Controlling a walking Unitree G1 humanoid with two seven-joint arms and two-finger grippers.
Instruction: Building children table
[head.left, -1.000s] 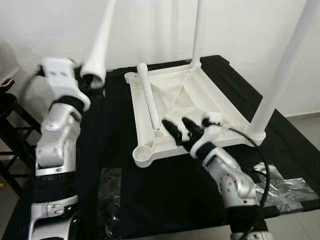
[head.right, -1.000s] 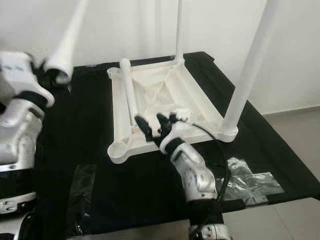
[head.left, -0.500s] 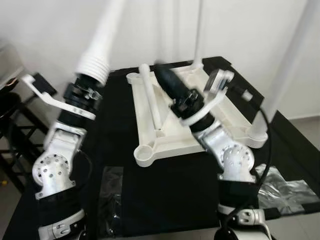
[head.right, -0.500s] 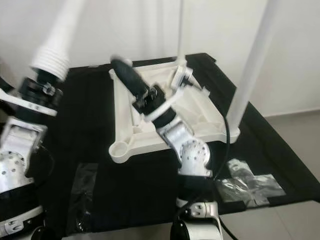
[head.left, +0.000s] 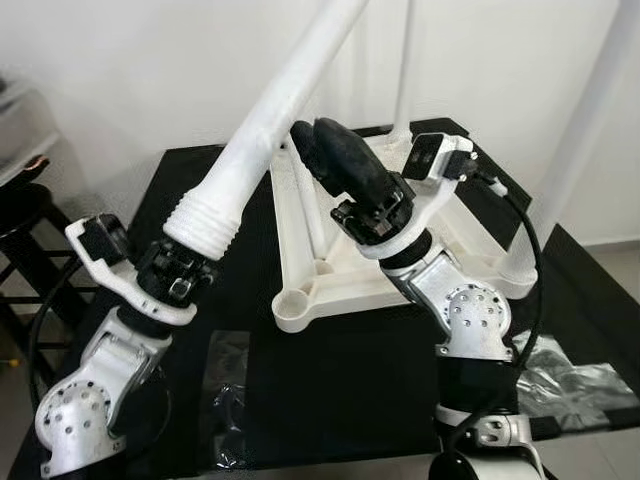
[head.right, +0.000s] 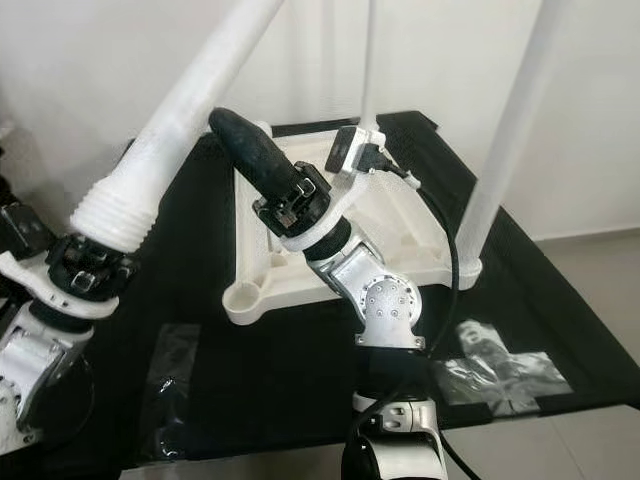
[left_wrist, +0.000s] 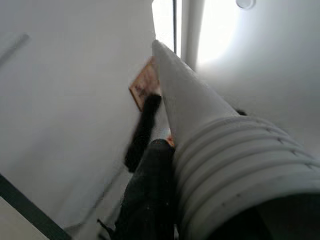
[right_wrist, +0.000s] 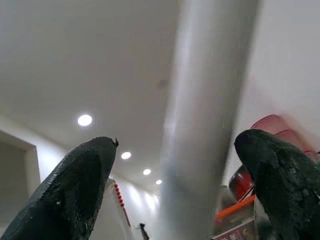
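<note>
My left gripper (head.left: 182, 268) is shut on a long white table leg (head.left: 275, 110) near its threaded end (left_wrist: 235, 165); the leg slants up and to the right. A black finger (left_wrist: 149, 195) lies along it. The right gripper (head.left: 322, 145) is raised over the upturned white table top (head.left: 300, 300) and stands open just short of the leg's shaft (right_wrist: 205, 125). Two legs (head.left: 590, 120) stand upright in the top's far and right corners. A loose leg (head.left: 300, 215) lies inside the frame.
The table top rests on a black table (head.left: 350, 380) against a white wall. Clear plastic wrap (head.left: 225, 395) lies near the front edge, with more at the right (head.left: 565, 370). A dark stool (head.left: 20, 215) stands at the left. A black cable (head.left: 525, 250) loops along my right arm.
The right gripper has lifted off the table top and swung up close to the held leg. My left arm has tilted the leg over to the right.
</note>
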